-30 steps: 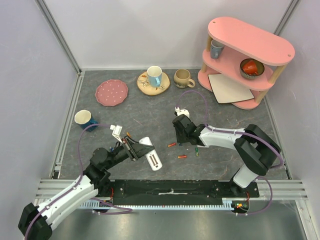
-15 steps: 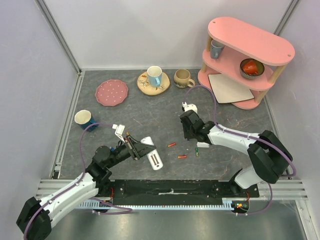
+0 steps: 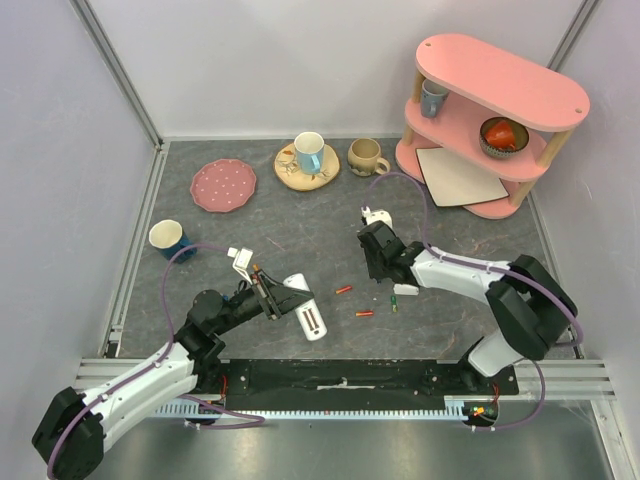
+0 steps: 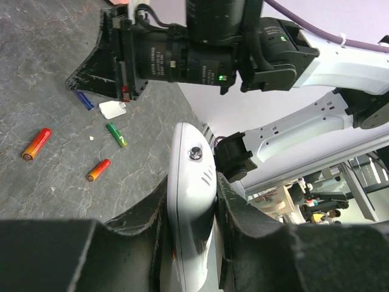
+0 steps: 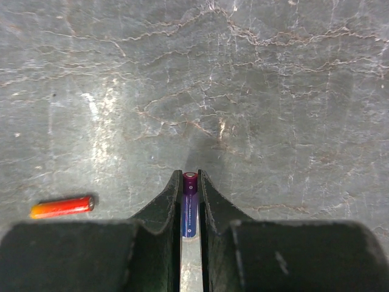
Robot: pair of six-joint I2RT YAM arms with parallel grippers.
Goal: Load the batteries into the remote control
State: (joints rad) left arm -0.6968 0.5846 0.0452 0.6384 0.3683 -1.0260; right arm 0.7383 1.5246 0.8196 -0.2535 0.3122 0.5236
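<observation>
The white remote control (image 3: 304, 311) is gripped by my left gripper (image 3: 276, 298), tilted above the table's left front. In the left wrist view both fingers press the remote control's (image 4: 189, 152) sides, so that gripper (image 4: 191, 185) is shut on it. My right gripper (image 3: 381, 270) hovers mid-table. It (image 5: 190, 180) is shut on a blue-purple battery (image 5: 190, 210) held lengthwise between the pads. On the table lie two red-orange batteries (image 3: 343, 290) (image 3: 365, 313) and a green one (image 3: 394, 305). One red-orange battery (image 5: 61, 207) shows left of the right fingers.
A small white flat piece (image 3: 405, 291) lies by the green battery. A pink shelf (image 3: 495, 110) with a beige board (image 3: 458, 178) stands back right. A pink plate (image 3: 223, 185), a cup on a wooden coaster (image 3: 308, 160), a beige mug (image 3: 366, 156) and a blue cup (image 3: 170, 240) are spread around.
My right gripper has shifted a little right and back from the loose batteries, uncovering the small white piece. The left gripper with the remote has edged slightly right.
</observation>
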